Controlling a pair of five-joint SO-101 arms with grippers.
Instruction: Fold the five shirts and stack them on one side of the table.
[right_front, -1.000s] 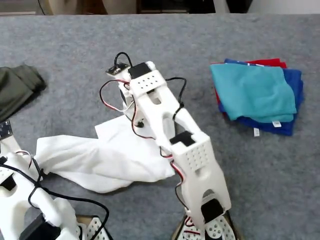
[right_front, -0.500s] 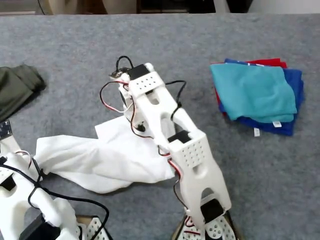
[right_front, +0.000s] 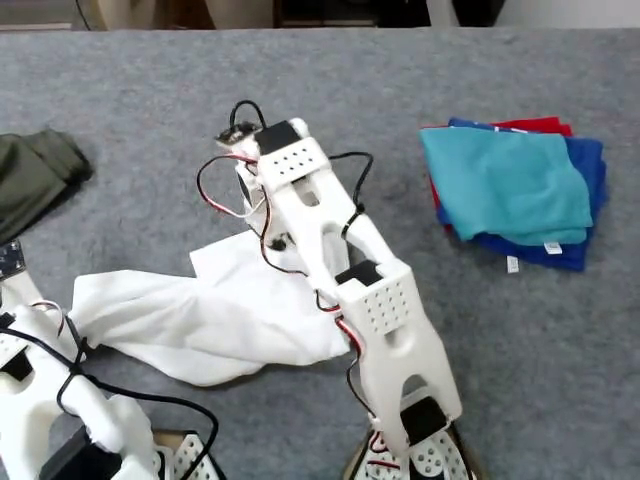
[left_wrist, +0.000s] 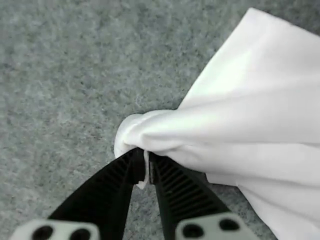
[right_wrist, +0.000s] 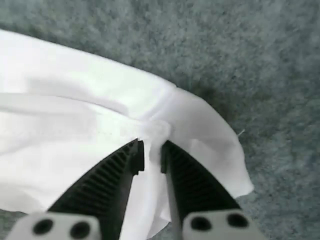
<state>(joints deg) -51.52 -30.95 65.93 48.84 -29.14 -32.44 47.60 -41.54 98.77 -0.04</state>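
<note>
At the far left of the high view we see a dark green shirt (right_front: 32, 178) in a bunch on the gray table (right_front: 150, 90). Our left arm (right_front: 45, 400) sits in the lower left corner. In the left wrist view, our left claw (left_wrist: 143, 160) is closed tight on a bunched end of the white shirt (right_front: 210, 315). That shirt lies spread out low in the middle of the high view, between our two arms. Our right arm (right_front: 345, 275) reaches up over it. In the right wrist view, our right claw (right_wrist: 151, 149) is pinched on a fold near one corner of the white shirt. On the right side of the table we see a pile of folded shirts. A teal shirt (right_front: 505, 185) is on top, with a blue shirt (right_front: 590, 170) and a red shirt (right_front: 535, 125) under it.
</note>
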